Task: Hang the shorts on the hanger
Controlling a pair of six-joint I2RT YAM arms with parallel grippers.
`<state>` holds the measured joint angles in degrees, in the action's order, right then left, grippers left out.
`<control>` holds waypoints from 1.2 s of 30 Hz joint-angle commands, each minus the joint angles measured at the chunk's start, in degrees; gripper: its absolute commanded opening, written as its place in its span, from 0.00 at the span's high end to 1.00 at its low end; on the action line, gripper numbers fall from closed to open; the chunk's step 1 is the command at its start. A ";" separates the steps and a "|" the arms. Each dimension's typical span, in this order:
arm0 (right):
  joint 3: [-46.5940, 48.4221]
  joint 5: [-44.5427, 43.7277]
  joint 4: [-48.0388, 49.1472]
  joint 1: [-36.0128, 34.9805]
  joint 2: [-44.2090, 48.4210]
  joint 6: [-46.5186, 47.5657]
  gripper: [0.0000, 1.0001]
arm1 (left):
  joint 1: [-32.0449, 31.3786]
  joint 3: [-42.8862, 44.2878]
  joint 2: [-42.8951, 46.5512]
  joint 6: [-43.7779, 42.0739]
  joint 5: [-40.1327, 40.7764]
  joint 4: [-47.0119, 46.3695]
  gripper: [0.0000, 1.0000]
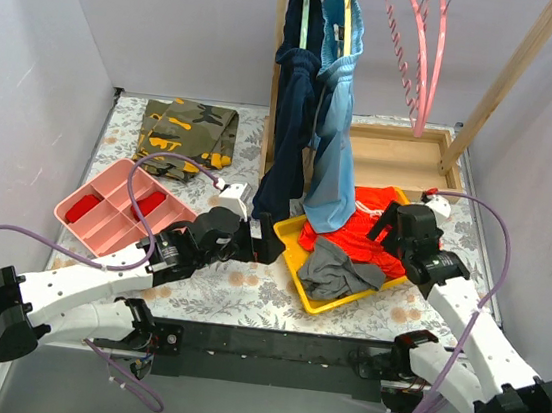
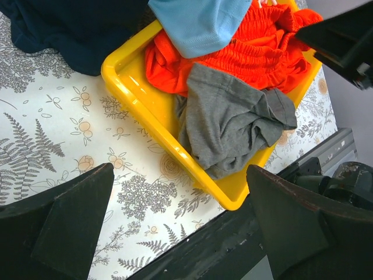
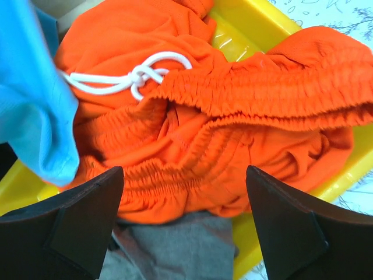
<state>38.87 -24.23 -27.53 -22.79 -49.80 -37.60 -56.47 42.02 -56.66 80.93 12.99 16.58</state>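
The red-orange shorts (image 1: 365, 236) lie crumpled in the yellow tray (image 1: 307, 296), also in the left wrist view (image 2: 256, 49) and the right wrist view (image 3: 221, 116), where the white drawstring (image 3: 137, 76) shows. A grey garment (image 1: 340, 272) lies in the tray's near part. The pink hanger (image 1: 424, 53) hangs on the wooden rack's rail at top right. My right gripper (image 1: 387, 223) is open just above the shorts' right side, holding nothing. My left gripper (image 1: 274, 242) is open and empty at the tray's left edge, over the table.
A navy garment (image 1: 292, 118) and light blue shorts (image 1: 337, 123) hang from the rack, the blue ones reaching down to the tray. A camouflage garment (image 1: 189, 130) lies at the back left. A pink divided tray (image 1: 115, 205) stands at the left. The wooden rack base (image 1: 402, 162) is behind the tray.
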 commanded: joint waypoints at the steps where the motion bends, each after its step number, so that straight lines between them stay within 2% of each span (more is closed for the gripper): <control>1: -2.30 4.71 9.77 2.22 -5.46 -0.27 0.12 | 0.22 2.45 1.38 -1.12 -1.39 0.47 0.02; 5: -5.99 4.54 10.74 2.75 -8.03 -2.56 0.26 | 0.22 2.98 1.47 -1.56 -1.92 0.65 0.02; 6: -6.70 4.02 11.87 2.83 -7.33 -2.56 0.35 | 0.22 2.98 1.56 -1.65 -2.01 0.65 0.02; 8: -7.32 2.53 11.97 3.18 -6.37 -2.39 0.44 | 0.13 3.07 1.56 -1.74 -2.27 0.56 0.02; 9: -7.23 1.21 12.23 3.45 -5.58 -2.12 0.53 | 0.22 3.15 1.47 -1.74 -2.53 0.65 0.02; 11: -6.71 1.03 12.94 4.93 -5.31 -0.54 0.56 | 0.22 3.24 1.38 -1.82 -2.80 0.56 0.02; 13: -5.22 1.99 12.59 6.34 -5.92 0.34 0.82 | 0.13 3.33 1.38 -1.91 -3.50 0.56 0.02; 15: -2.51 3.30 11.45 8.02 -6.18 1.04 0.99 | 0.22 3.68 1.47 -1.91 -3.76 0.65 0.02; 18: 1.10 2.00 7.59 8.37 -4.35 2.27 0.99 | 0.13 4.12 1.91 -2.44 -4.47 1.09 0.02; 22: 11.99 -2.22 -0.14 8.46 -0.48 4.73 0.99 | 0.22 4.91 2.52 -3.84 -6.13 1.35 0.02; 27: 31.76 -5.83 -7.79 8.46 1.20 8.68 0.99 | 0.22 6.93 2.35 -5.16 -8.69 1.53 0.02; 29: 39.74 -5.39 -9.20 8.37 0.32 10.09 0.99 | 0.22 8.33 2.08 -5.43 -8.60 1.79 0.02; 32: 46.44 -3.11 -10.09 8.37 -1.61 11.76 0.99 | 0.13 10.79 1.21 -5.60 -7.90 2.58 0.02; 36: 57.86 3.54 -10.00 8.37 -5.47 13.17 0.99 | 0.22 14.04 -0.64 -4.46 -4.92 5.21 0.02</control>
<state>87.85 -25.65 -38.15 -14.63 -51.75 -27.57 -56.45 51.48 -56.29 76.58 5.58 18.96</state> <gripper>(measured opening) 0.055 0.982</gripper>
